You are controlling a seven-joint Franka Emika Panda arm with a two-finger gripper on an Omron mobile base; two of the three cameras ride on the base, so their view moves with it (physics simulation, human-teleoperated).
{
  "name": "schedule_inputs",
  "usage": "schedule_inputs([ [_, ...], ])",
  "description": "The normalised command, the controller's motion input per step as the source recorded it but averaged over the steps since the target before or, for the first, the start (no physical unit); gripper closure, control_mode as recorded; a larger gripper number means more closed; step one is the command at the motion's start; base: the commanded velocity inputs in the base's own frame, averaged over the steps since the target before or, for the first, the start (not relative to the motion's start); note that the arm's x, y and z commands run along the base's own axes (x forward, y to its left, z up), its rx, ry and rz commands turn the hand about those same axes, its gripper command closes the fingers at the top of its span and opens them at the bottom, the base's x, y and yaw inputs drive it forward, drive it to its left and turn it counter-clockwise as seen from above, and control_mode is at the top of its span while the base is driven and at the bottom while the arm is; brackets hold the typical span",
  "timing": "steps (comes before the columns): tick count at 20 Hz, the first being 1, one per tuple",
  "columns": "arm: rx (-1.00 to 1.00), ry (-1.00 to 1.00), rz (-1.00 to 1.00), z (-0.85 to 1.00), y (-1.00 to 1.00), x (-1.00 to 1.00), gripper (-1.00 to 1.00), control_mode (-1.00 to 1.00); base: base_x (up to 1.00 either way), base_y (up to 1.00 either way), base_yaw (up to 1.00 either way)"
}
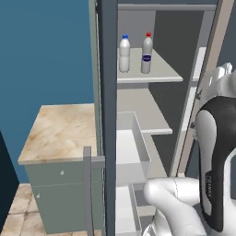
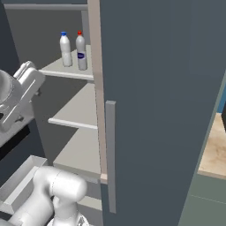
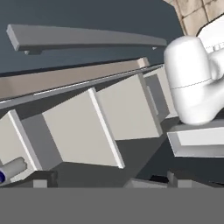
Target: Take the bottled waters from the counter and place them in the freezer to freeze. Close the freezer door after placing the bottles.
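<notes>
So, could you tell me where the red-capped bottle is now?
The red-capped bottle stands on the freezer's top shelf, right of the blue-capped bottle.

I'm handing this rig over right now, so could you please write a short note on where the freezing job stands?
Gripper: cannot tell whether open or shut; nothing seen in it.
Bottles: blue-capped bottle and red-capped bottle stand upright, side by side, on the top shelf inside the freezer.
Done: both bottles are in.
Left: the freezer door is open; swing it shut by its bar handle. The white bins below are fixed to the inside of the door.
</notes>
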Motion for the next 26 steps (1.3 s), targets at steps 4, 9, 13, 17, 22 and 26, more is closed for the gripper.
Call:
schedule_inputs([
  [4, 0.01, -0.09, 0.00, 0.10, -0.53, -0.13, -1.00, -1.00, 0.00, 0.00, 0.00],
  [9, 0.00, -0.02, 0.00, 0.02, -0.08, -0.02, -1.00, -1.00, 0.00, 0.00, 0.00],
  [13, 0.00, 0.00, 0.00, -0.14, 0.05, -0.60, -1.00, -1.00, 0.00, 0.00, 0.00],
  [17, 0.00, 0.00, 0.00, 0.00, 0.00, 0.00, -1.00, 1.00, -1.00, 0.15, 0.00],
  [22, 0.00, 0.00, 0.00, 0.00, 0.00, 0.00, -1.00, 1.00, -0.93, 0.03, 0.00],
  [26, 0.00, 0.00, 0.00, 0.00, 0.00, 0.00, -1.00, 1.00, -0.76, 0.00, -0.01],
])
